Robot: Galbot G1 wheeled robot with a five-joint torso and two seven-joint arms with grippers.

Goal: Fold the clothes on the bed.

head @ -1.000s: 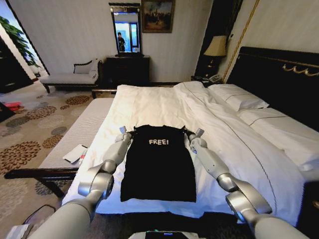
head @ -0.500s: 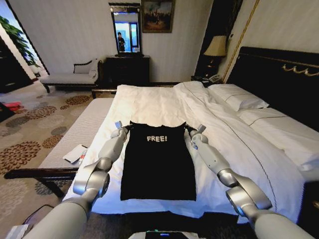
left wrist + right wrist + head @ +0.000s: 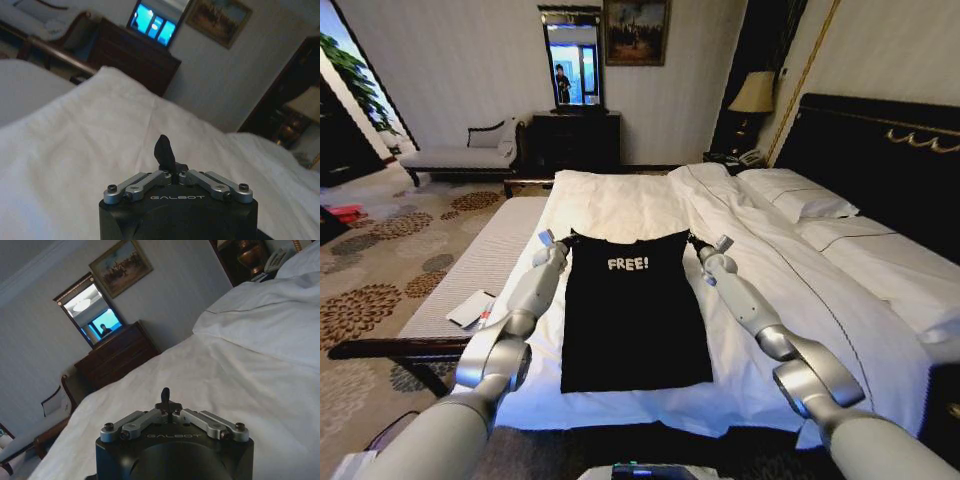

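The bed (image 3: 650,205) spreads across the middle and right of the head view, its white duvet running from the near edge to the far end, with white pillows (image 3: 798,195) along the right side against the dark headboard (image 3: 880,150) with its gold ornament. Left of the bed stands a pale padded bench (image 3: 470,270) with a dark frame, and on it lies a small white paper item (image 3: 470,308). Beyond the bed, against the far wall, are a dark dresser (image 3: 575,140) with a mirror above it and a lamp (image 3: 753,93) on the far right.

The black T-shirt (image 3: 632,320) is held with its far edge lifted off the duvet near the near edge of the bed, its white "FREE!" lettering toward the far side and its hem toward the robot. Its far edge is stretched between the two arms, which reach forward on either side of it.

The left claw (image 3: 556,243) is at the shirt's far left corner; in the left wrist view its fingers are pressed together on a small peak of black cloth (image 3: 165,152) standing above the white duvet. The right claw (image 3: 708,248) is at the far right corner; in the right wrist view its fingers are likewise closed on a smaller nub of black cloth (image 3: 165,394)
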